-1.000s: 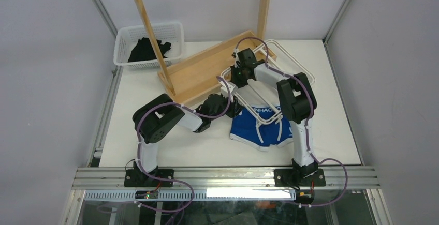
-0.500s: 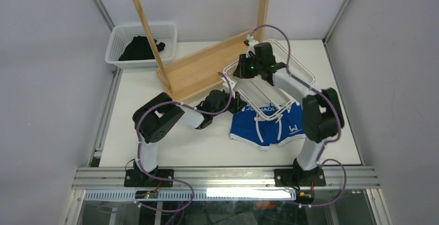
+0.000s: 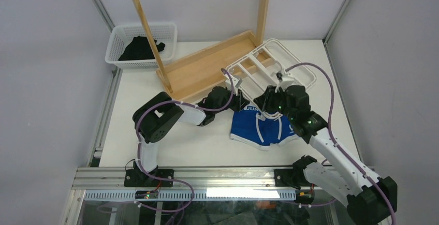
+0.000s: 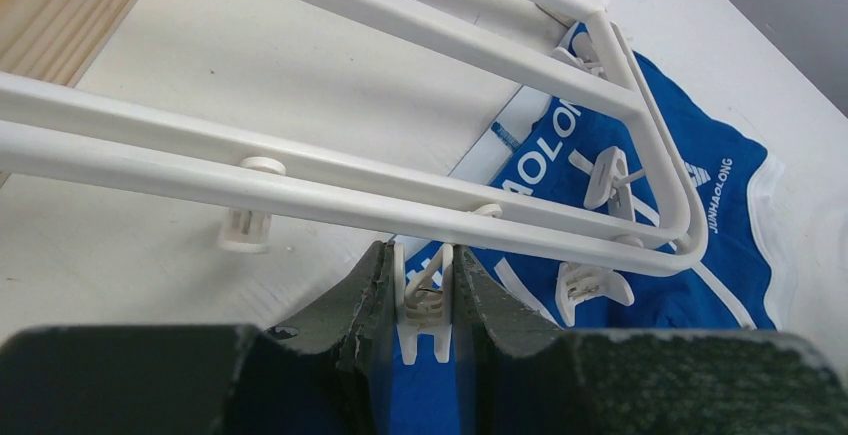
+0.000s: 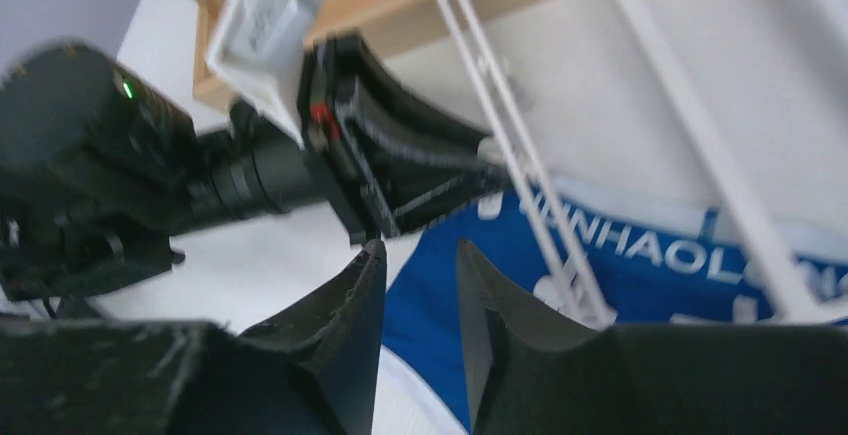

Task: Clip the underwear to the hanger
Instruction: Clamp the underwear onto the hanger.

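The white plastic rectangular hanger (image 4: 300, 195) is now released by the right gripper (image 5: 415, 255), whose jaws are slightly parted and empty. That gripper is raised over the hanger's near edge, above the bright blue underwear (image 3: 259, 129), which lies on the table (image 3: 207, 142) partly under that edge. A small white clip (image 4: 425, 320) below the hanger's near bar is held pinched in the left gripper (image 4: 425, 285) jaws. Feeding the waistband into it is judged next.

You are looking at the hanger (image 3: 270, 65) held above the table (image 3: 171, 142) behind the underwear (image 3: 264, 131), its near corner overlapping the waistband. The wooden rack (image 3: 202, 72) is standing to its left, seemingly touching. Far left, a garment (image 3: 138, 46) is lying in the basket (image 3: 135, 60).
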Controlling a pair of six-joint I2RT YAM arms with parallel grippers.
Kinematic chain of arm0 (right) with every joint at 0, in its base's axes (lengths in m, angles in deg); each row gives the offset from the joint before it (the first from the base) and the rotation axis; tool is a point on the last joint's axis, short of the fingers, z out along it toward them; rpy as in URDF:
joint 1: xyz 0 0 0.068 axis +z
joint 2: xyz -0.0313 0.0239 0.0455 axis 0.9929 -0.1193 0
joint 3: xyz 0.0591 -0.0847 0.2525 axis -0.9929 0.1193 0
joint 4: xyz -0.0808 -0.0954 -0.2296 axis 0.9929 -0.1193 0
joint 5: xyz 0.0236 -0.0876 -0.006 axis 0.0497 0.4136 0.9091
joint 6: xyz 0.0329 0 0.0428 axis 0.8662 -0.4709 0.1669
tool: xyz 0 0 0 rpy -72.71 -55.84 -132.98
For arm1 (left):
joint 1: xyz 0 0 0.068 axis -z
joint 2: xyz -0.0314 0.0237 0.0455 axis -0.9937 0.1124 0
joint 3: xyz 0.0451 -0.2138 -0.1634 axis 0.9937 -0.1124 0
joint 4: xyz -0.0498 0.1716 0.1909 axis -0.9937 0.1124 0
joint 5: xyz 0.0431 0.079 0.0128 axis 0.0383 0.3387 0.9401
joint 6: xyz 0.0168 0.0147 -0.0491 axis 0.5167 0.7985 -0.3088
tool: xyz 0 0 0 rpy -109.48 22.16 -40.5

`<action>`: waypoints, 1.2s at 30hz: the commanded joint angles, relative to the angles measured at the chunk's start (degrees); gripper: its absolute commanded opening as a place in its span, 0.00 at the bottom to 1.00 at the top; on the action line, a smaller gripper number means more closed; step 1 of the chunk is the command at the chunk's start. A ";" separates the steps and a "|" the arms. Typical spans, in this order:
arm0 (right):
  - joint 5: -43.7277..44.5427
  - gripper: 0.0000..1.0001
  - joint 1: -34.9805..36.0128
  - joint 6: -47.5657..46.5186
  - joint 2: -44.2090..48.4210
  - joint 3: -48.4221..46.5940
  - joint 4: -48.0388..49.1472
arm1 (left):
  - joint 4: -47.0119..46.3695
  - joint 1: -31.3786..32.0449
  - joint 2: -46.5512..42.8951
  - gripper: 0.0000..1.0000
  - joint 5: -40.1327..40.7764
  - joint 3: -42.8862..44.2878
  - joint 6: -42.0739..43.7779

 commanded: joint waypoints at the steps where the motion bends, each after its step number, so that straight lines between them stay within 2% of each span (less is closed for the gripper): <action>1: 6.48 0.33 6.10 6.71 5.73 6.62 -0.40 | -2.45 -0.72 -3.11 0.00 -0.13 2.58 -1.72; 7: 9.14 0.26 15.18 9.51 3.81 15.38 7.96 | -2.67 -0.75 -4.04 0.00 0.37 1.80 -1.70; 14: 11.66 0.27 22.65 5.95 -9.35 17.13 19.14 | -3.44 -0.82 -4.55 0.00 0.29 1.29 -1.44; 18: 14.78 0.27 23.92 5.96 -15.34 17.81 20.55 | -3.44 -0.84 -4.83 0.00 0.16 0.94 -1.14; 23: 18.52 0.26 26.04 12.70 -15.64 18.81 15.88 | -3.49 -0.87 -5.27 0.00 0.11 0.40 -0.98; 28: 22.58 0.24 29.89 19.68 -13.43 16.21 0.84 | -3.47 -0.93 -5.45 0.00 0.14 0.22 -1.05; 33: 23.83 0.23 31.78 23.97 -5.50 14.91 -9.28 | -2.23 -0.95 -5.92 0.00 -0.29 0.83 -1.59; 36: 24.15 0.28 31.82 20.67 1.73 15.51 -7.99 | -1.06 -0.95 -6.24 0.00 -0.35 1.39 -1.60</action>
